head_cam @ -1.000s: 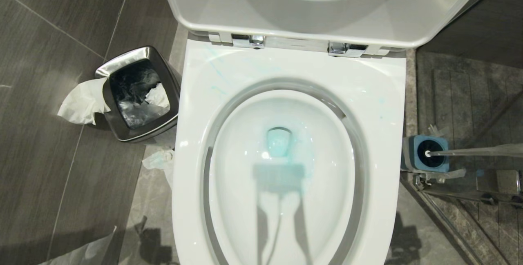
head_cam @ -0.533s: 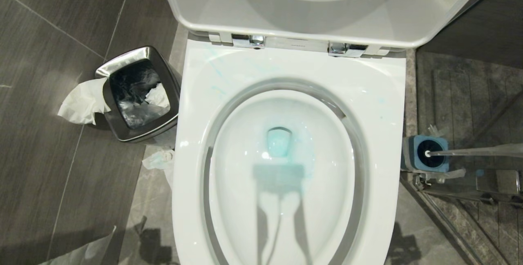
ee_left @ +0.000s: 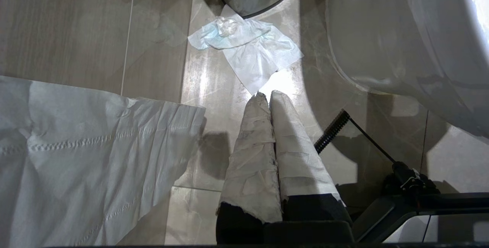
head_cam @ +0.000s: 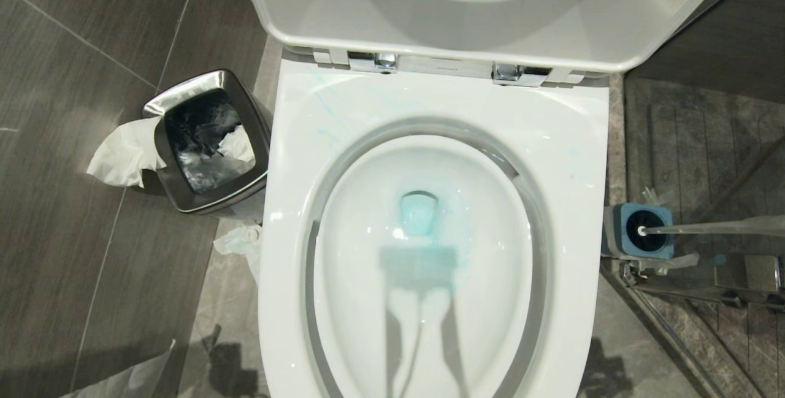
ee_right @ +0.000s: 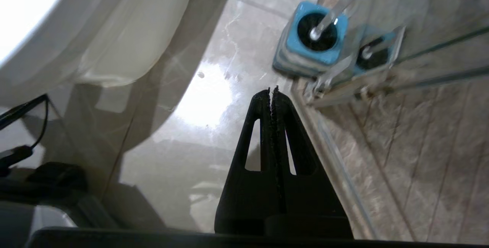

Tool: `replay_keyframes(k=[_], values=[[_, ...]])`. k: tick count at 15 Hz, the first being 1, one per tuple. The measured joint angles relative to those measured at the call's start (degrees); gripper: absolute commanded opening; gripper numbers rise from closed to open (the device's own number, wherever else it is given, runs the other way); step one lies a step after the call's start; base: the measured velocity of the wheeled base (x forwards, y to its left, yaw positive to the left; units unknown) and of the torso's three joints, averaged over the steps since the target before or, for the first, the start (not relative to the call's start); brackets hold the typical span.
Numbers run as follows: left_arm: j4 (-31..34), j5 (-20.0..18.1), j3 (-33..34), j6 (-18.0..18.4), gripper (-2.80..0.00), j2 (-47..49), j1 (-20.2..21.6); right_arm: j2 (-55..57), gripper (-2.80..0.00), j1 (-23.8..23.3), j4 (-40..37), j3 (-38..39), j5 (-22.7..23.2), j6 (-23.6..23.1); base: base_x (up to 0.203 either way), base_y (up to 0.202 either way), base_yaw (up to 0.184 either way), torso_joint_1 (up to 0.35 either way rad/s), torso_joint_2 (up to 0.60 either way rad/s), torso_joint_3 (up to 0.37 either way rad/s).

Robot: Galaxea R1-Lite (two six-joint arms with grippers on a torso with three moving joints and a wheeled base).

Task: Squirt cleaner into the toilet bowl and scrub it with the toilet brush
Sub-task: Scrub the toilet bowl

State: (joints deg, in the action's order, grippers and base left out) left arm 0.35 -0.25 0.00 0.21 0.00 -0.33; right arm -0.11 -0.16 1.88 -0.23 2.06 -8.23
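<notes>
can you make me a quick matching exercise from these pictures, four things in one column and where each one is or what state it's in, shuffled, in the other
Things:
1. toilet brush
2. cleaner
3. waste bin
4. right pincer

Places or states:
A. shut, holding nothing, over the floor near the holder
B. on the floor to the left of the toilet bowl, paper hanging over its edge
C. standing in the blue holder to the right of the bowl
D. turquoise tint around the drain, faint streaks on the rim

Pairs: 1-C, 2-D, 3-B, 4-A
</notes>
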Motion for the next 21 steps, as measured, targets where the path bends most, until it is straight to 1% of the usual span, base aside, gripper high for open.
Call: replay_keyframes(k=[2, 4, 5, 9, 11, 21], values=[[0.0, 0.0, 0.0, 0.0, -2.8, 0.0, 0.0, 0.0, -2.8, 0.1, -3.7, -0.5, 0.0, 2.4, 0.0, 0.0, 0.0, 0.0, 0.0, 0.0], [0.0, 0.0, 0.0, 0.0, -2.8, 0.0, 0.0, -0.1, -2.8, 0.1, -4.2, -0.7, -0.4, 5.6, 0.0, 0.0, 0.0, 0.0, 0.0, 0.0], [0.0, 0.0, 0.0, 0.0, -2.8, 0.0, 0.0, -0.1, -2.8, 0.1, -4.2, -0.8, -0.5, 5.9, 0.0, 0.0, 0.0, 0.0, 0.0, 0.0], [0.0, 0.0, 0.0, 0.0, -2.8, 0.0, 0.0, -0.1, -2.8, 0.1, -3.4, -0.6, -0.5, 5.9, 0.0, 0.0, 0.0, 0.0, 0.0, 0.0], [0.0, 0.0, 0.0, 0.0, -2.8, 0.0, 0.0, -0.1, -2.8, 0.1, -1.5, -0.1, -0.5, 6.0, 0.0, 0.0, 0.0, 0.0, 0.0, 0.0], [0.0, 0.0, 0.0, 0.0, -2.8, 0.0, 0.0, 0.0, -2.8, 0.1, -1.7, 0.1, -0.6, 5.7, 0.0, 0.0, 0.0, 0.0, 0.0, 0.0]])
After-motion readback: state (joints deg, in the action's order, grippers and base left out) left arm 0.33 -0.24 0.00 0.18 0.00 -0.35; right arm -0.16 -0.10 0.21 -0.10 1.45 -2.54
